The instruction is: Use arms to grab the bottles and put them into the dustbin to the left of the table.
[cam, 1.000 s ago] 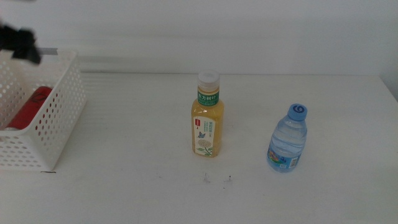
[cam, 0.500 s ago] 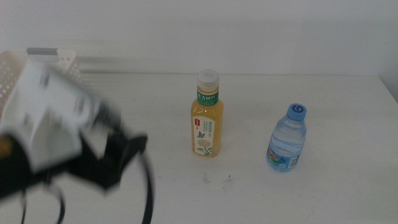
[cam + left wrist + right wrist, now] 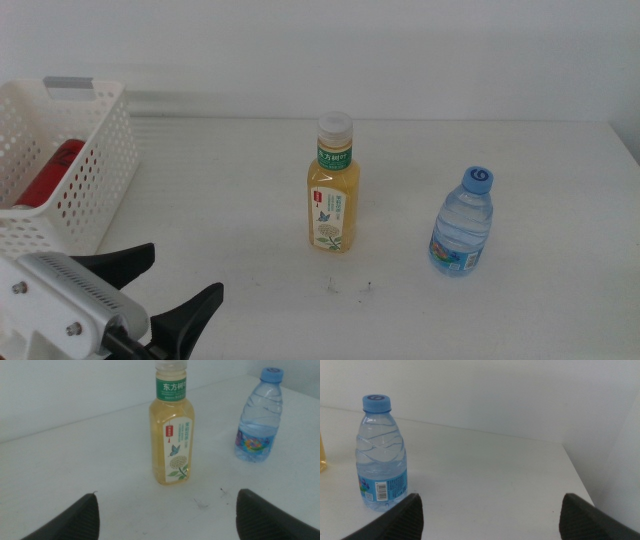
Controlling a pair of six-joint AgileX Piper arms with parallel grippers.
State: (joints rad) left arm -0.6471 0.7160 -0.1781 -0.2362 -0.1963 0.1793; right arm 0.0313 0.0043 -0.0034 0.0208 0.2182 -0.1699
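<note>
**Left arm lines up on the tea bottle**

The red can (image 3: 48,172) already lies in the white basket (image 3: 88,190) at the left edge of the worktop (image 3: 240,180). Two bottles stand upright and well apart: the yellow tea bottle (image 3: 333,186) near the middle, and the small water bottle (image 3: 463,224) to its right. The left gripper (image 3: 160,285) hovers well above the worktop at the near left, jaws spread wide and empty, facing the tea bottle. The step in hand looks like the approach to it. Next the arm would need to travel forward until the jaws straddle the bottle's body, then close. The right gripper (image 3: 490,517) waits near the water bottle, released and holding nothing.
</note>
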